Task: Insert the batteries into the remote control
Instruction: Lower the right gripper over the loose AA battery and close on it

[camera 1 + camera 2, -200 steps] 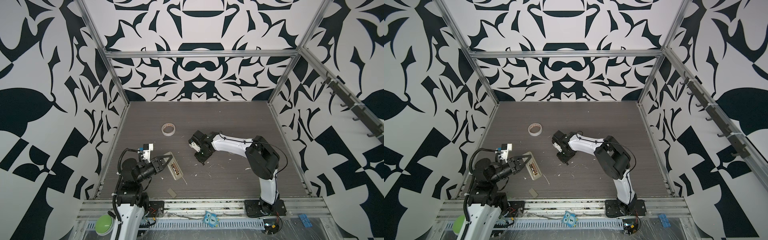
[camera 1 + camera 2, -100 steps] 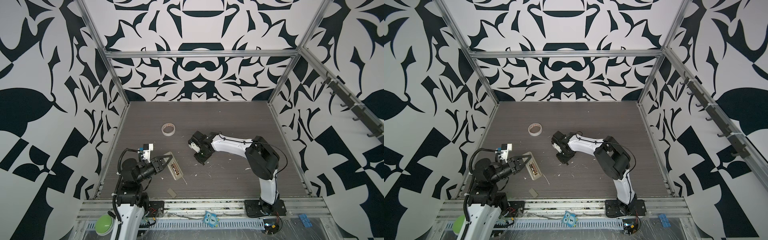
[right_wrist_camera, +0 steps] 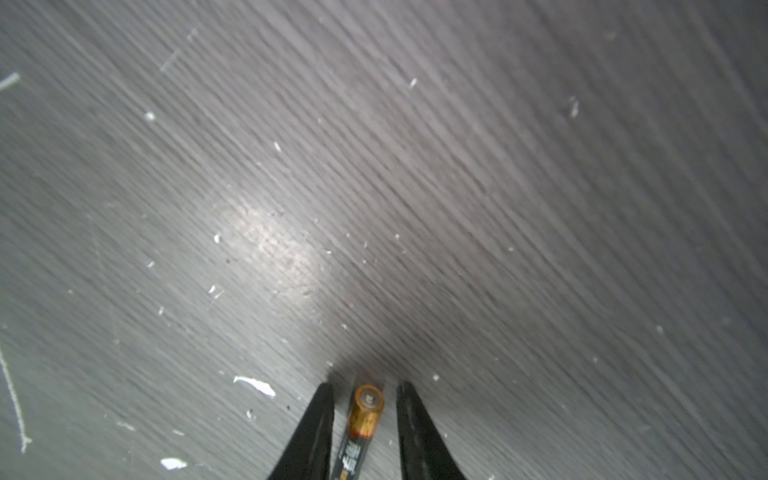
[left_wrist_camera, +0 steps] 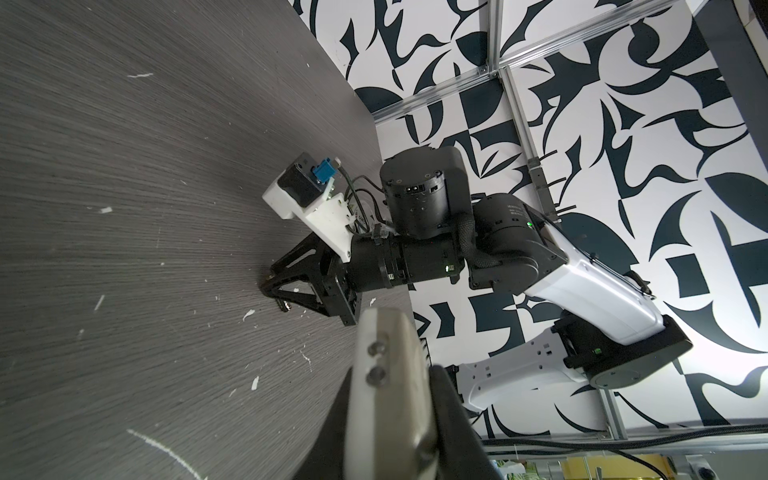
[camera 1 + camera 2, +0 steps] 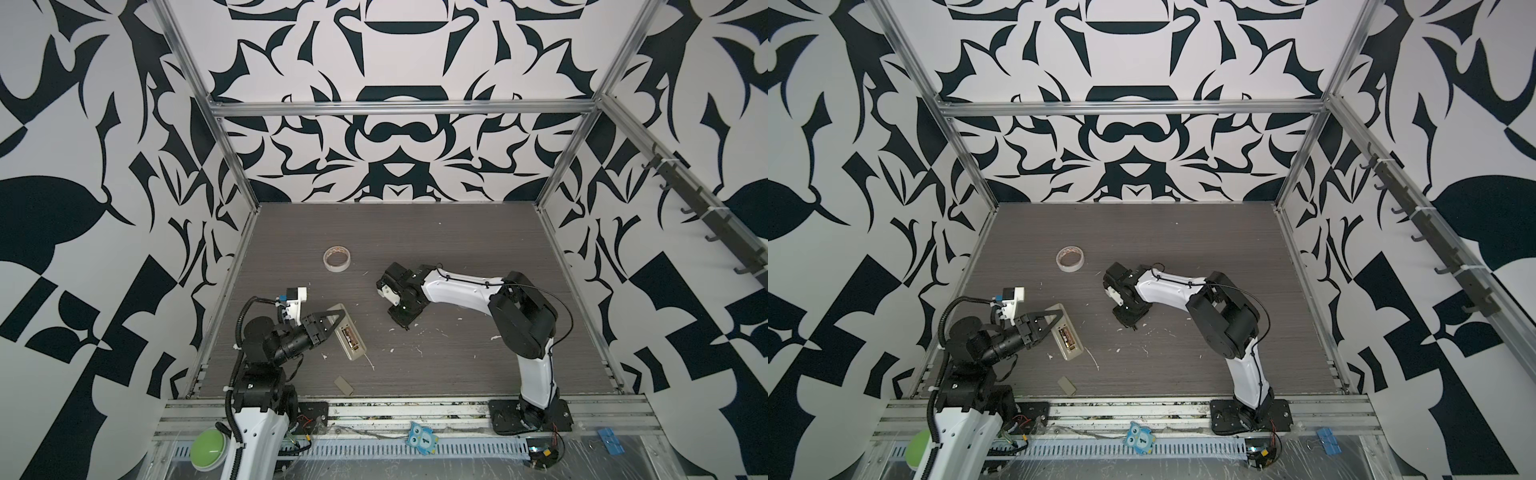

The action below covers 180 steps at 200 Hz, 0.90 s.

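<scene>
The remote control (image 5: 350, 337) is held back-up in the air above the front left of the table, and its open compartment shows a dark, copper-ended battery inside. My left gripper (image 5: 330, 326) is shut on the remote's long edge. In the left wrist view the remote (image 4: 390, 353) stands edge-on between the jaws. My right gripper (image 5: 401, 323) points down onto the table near the middle. In the right wrist view a battery (image 3: 362, 419) lies lengthwise between the two black fingers of the right gripper (image 3: 365, 385), with a gap on each side.
A tape roll (image 5: 337, 258) lies behind the remote. A small beige cover (image 5: 344, 385) sits near the front edge. White scraps and a thin white strand (image 5: 370, 362) are scattered between the arms. Metal frame posts and patterned walls close in the table.
</scene>
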{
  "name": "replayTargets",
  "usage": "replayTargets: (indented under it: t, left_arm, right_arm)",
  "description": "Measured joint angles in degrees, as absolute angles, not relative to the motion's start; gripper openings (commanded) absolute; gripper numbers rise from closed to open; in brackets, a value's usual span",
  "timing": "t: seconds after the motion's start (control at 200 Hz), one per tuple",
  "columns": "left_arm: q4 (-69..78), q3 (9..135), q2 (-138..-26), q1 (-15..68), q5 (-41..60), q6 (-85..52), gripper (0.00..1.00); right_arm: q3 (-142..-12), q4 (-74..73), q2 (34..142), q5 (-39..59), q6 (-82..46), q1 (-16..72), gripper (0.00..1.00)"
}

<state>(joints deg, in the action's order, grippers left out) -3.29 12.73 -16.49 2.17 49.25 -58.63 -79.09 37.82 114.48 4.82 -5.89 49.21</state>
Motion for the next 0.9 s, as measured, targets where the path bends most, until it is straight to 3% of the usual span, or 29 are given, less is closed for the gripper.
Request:
replayTargets:
  t: [0.9]
  left_arm:
    - [-3.3,12.7,-16.5,2.2,49.2,-58.5,0.0]
  right_arm:
    - [-79.1,37.8,114.5,4.9,-5.8,49.2,0.05]
